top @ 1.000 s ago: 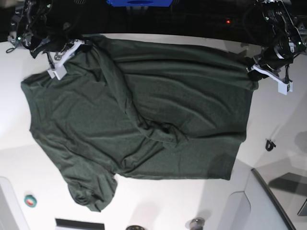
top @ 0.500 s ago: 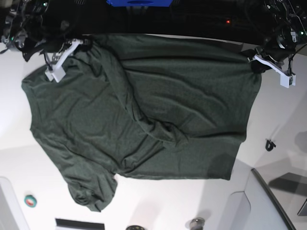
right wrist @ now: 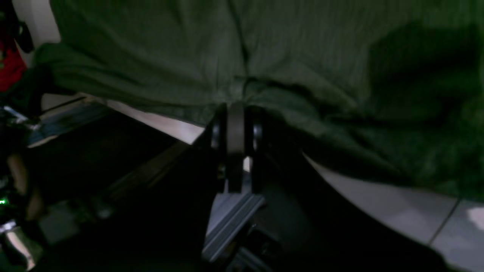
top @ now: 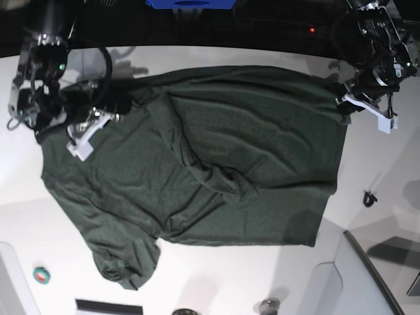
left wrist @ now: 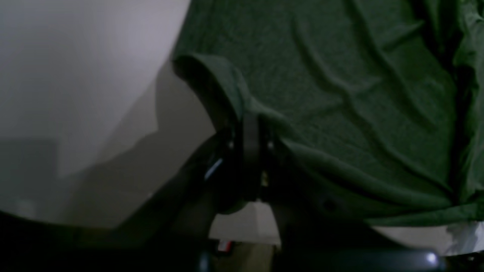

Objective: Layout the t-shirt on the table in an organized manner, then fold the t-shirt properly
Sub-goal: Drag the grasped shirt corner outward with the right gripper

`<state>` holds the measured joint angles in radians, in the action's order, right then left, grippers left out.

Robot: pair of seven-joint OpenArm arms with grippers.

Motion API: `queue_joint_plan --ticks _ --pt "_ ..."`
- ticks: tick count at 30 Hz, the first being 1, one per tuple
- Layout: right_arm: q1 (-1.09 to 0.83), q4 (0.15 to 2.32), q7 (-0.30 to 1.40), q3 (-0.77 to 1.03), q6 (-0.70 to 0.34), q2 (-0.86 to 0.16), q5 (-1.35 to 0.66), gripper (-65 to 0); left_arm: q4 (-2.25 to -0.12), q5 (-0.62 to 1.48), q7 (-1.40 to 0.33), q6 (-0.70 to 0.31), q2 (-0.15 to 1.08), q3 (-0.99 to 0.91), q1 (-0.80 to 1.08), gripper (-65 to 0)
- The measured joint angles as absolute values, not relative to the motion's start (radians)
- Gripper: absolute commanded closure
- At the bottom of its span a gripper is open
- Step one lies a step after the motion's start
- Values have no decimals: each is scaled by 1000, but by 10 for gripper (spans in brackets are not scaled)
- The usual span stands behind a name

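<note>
The base view shows the wrinkled dark green fabric t-shirt spread across the wide white bench, and both it and the wrist views reveal the left gripper and right gripper each pinching its edge

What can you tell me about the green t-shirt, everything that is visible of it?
The t-shirt is plain dark green soft fabric, short-sleeved, without print. It lies spread but wrinkled on the white table, with a bunched fold running across its middle and one sleeve crumpled at the near edge. The left gripper and the right gripper each pinch its far edge with shut jaws.
</note>
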<state>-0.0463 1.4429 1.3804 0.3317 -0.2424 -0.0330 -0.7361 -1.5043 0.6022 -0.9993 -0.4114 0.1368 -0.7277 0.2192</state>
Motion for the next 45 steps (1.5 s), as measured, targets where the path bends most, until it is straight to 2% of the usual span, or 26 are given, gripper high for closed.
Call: queue_joint_plan --ticks 9,16,27,45 --pt "62 1261 1317 332 -242 -102 -734 -6 -1418 603 -999 -409 136 -728 111 0" --pt "114 1152 1262 331 -242 -111 -736 -6 -1306 600 -999 -401 136 -729 43 0" --pt "115 1148 1203 332 -242 -116 -733 -6 -1282 599 -999 -401 136 -735 17 0" --pt "124 1148 1199 332 -242 -116 -731 -6 -1305 600 -999 -401 136 -738 25 0"
